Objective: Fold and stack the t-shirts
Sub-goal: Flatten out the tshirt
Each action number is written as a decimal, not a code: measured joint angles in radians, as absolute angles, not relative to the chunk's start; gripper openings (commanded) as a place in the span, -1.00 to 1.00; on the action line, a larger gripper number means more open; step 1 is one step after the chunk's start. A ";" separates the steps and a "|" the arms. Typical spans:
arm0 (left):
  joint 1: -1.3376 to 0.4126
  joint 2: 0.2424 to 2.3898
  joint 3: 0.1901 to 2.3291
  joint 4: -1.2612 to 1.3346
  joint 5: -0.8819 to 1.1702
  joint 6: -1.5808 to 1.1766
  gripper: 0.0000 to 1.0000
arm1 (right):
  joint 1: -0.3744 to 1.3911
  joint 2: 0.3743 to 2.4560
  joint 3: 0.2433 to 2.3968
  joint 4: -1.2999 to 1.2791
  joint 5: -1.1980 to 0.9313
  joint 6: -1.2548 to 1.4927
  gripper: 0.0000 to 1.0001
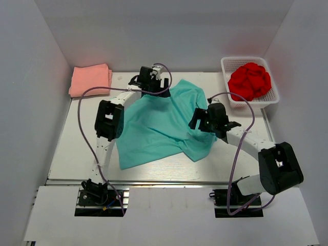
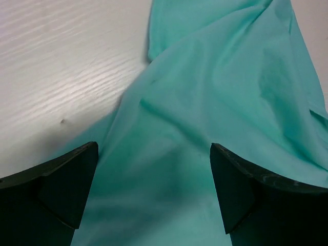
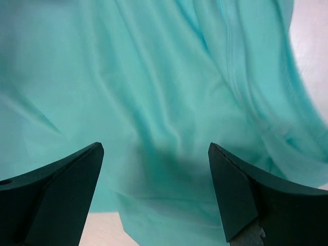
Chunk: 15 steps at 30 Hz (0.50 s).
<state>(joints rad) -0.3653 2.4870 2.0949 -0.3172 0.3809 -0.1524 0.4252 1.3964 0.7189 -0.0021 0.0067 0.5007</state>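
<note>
Plain white walls enclose a pale wood-grain table under even light

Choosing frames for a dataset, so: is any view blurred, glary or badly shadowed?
Top external: sharp, evenly lit, only soft shadows on the teal t-shirt. Left wrist: pale sheen on the table, cloth slightly soft. Right wrist: cloth blurred, worst at upper left, with a dim shadow between the fingers.

Teal t-shirt soft matt cloth; table wood-grained
</note>
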 measured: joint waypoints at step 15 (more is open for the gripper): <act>-0.323 1.185 0.839 -0.489 -0.173 -0.527 0.73 | 0.425 1.511 0.785 -0.027 -0.027 0.437 0.75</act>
